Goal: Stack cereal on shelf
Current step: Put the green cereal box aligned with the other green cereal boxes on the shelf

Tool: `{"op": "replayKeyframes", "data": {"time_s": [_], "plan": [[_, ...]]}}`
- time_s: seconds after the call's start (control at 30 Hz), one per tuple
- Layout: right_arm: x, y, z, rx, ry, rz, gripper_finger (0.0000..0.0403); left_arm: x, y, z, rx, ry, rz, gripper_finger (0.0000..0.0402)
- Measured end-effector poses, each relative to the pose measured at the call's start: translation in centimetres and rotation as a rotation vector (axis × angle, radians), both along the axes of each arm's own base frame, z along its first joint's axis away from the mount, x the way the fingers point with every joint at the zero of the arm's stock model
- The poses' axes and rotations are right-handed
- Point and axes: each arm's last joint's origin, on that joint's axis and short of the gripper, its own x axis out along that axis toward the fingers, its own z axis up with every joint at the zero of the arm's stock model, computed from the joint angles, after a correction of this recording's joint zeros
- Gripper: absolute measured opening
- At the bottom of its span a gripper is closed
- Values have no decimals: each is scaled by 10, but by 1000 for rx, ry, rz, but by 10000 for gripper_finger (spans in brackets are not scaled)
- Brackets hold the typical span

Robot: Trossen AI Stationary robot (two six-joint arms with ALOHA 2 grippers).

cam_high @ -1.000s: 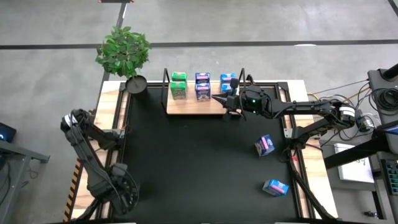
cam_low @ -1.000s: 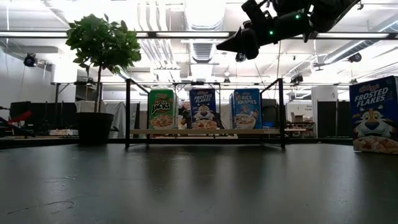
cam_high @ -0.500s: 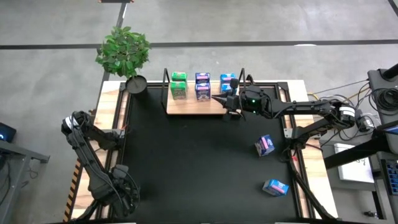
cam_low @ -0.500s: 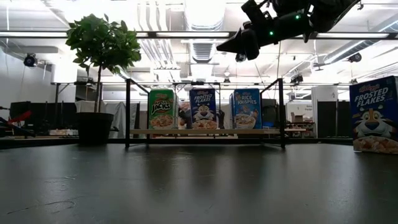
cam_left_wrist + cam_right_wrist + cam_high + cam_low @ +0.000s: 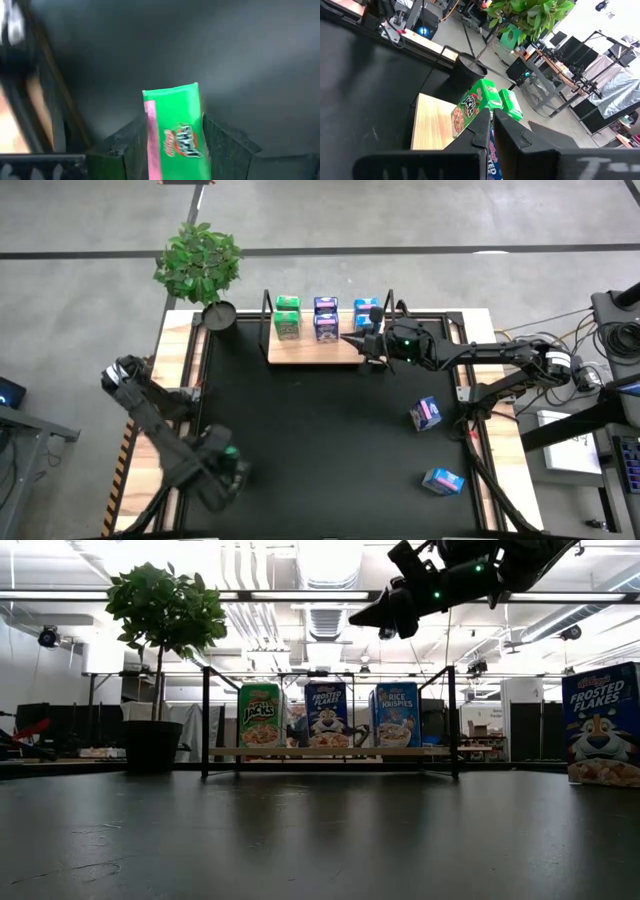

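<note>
Covering most of the workspace, black table top (image 5: 320,430), with everything below placed against the shelf (image 5: 315,350), a light wood board with thin black uprights standing at the table's far edge. Just beside the shelf's left end, potted plant (image 5: 200,265) in a dark pot. Well away from the shelf toward the near left corner of the table, left gripper (image 5: 175,150) grasping a green cereal box (image 5: 175,127) between its two dark fingers (image 5: 225,150), box upright and sticking out past the fingertips. At the shelf's right end and raised above it, right gripper (image 5: 352,340), fingers pressed together and holding nothing. On the shelf, cereal in three columns: green boxes (image 5: 287,317) at the left end, Frosted Flakes boxes (image 5: 325,318) in the middle, blue Rice Krispies boxes (image 5: 366,313) at the right end. Off the shelf, toward the table's right side, one loose blue-and-pink box (image 5: 426,414), and farther still from the shelf another loose blue box (image 5: 442,480).
</note>
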Motion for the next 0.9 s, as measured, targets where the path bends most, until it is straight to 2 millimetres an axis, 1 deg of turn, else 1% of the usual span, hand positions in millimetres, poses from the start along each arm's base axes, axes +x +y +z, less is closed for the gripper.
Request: {"op": "replayKeyframes", "data": {"time_s": [0.07, 0.2, 0.27, 0.33, 0.4, 0.57, 0.63, 0.7, 0.8, 0.9], "plan": [[0, 0, -1, 6, 4, -1, 12, 14, 14, 1, 39, 12, -80, 172], [0, 0, -1, 7, 4, -3, 12, 41, 40, -1, 44, 66, -228, 163], [0, 0, -1, 7, 4, -4, 12, 53, 51, -2, 47, 62, -294, 155], [0, 0, -1, 8, 8, -3, 12, 61, 61, -2, 47, 64, -316, 148], [0, 0, -2, 5, 16, -3, 12, 63, 65, -2, 48, 68, -310, 142], [-1, 0, -1, 3, 17, -3, 12, 62, 62, 0, 17, 62, -296, 137], [-1, 0, -1, 3, 18, -3, 12, 64, 60, 7, -6, 30, -257, 137], [-1, 0, -1, 3, 18, -3, 12, 66, 56, 18, -57, -23, -179, 141], [-1, 0, -1, 4, 18, -3, 12, 66, 46, 34, -118, -103, -73, 156], [-1, 0, -2, 5, 21, -3, 12, 59, 37, 39, -153, -113, -1, 186]]}}
